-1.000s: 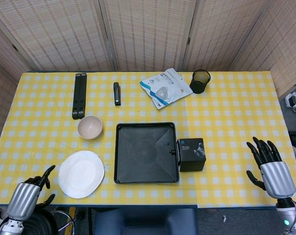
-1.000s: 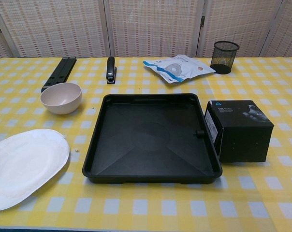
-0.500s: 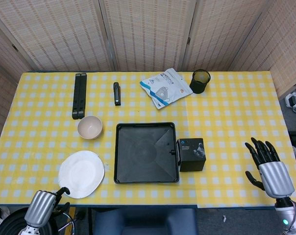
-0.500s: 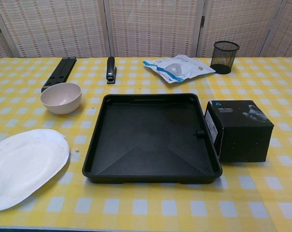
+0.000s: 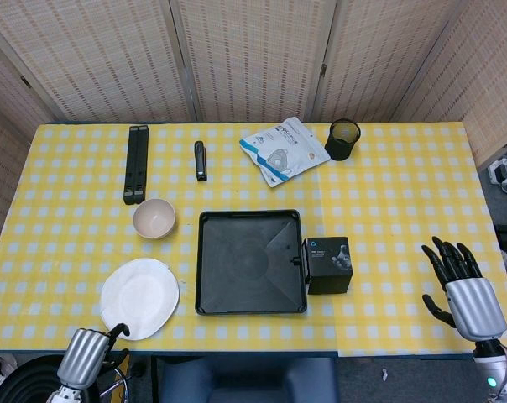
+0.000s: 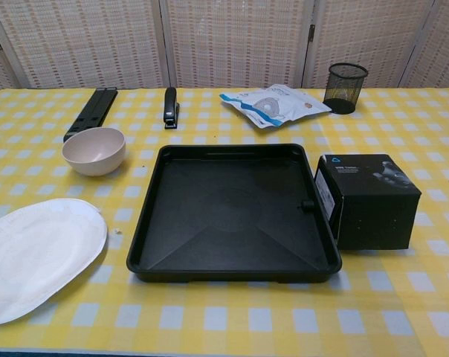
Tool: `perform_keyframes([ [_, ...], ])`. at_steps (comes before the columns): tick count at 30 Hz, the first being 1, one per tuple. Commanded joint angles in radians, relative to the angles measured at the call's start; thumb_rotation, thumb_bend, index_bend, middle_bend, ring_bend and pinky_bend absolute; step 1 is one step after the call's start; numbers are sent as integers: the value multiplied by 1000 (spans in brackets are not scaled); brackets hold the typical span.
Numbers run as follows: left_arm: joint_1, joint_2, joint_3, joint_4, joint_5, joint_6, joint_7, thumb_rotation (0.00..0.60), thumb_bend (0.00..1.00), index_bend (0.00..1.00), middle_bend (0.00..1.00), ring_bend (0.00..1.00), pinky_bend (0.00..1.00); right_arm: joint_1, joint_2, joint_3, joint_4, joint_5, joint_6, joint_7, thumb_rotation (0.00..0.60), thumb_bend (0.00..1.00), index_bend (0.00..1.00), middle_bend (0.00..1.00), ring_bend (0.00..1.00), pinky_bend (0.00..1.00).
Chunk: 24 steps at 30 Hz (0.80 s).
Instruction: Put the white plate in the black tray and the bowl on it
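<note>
plate [image 5: 139, 297]: on table, left of tray [image 5: 251, 262]
bowl [image 5: 154, 218]: behind plate
L hand [image 5: 87, 356]: at near table edge, fingers by plate's near rim
R hand [image 5: 465, 290]: fingers spread, empty

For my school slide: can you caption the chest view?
Empty black tray between white plate and black box, bowl behind.

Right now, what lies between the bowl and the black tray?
Only bare checked tablecloth lies between bowl and black tray; both views show it.

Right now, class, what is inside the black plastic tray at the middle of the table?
Nothing lies inside the black plastic tray; its whole moulded floor shows bare. The round white plate and the beige bowl sit outside it, to its left. What is under the tray is hidden.
</note>
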Motion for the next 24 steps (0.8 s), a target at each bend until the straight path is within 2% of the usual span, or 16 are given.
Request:
perform_keyframes([
  [1,-6,-22,-2,29,-5,-9,-10,600,288,522,1000,1000,1000,1,0,1,0,1,-1,0,600,330,0,0,0,0],
  [24,-25,-166,-10,264,-32,-12,-97,600,289,583,1000,1000,1000,4,-6,4,8,0,-2,5,600,330,0,0,0,0],
])
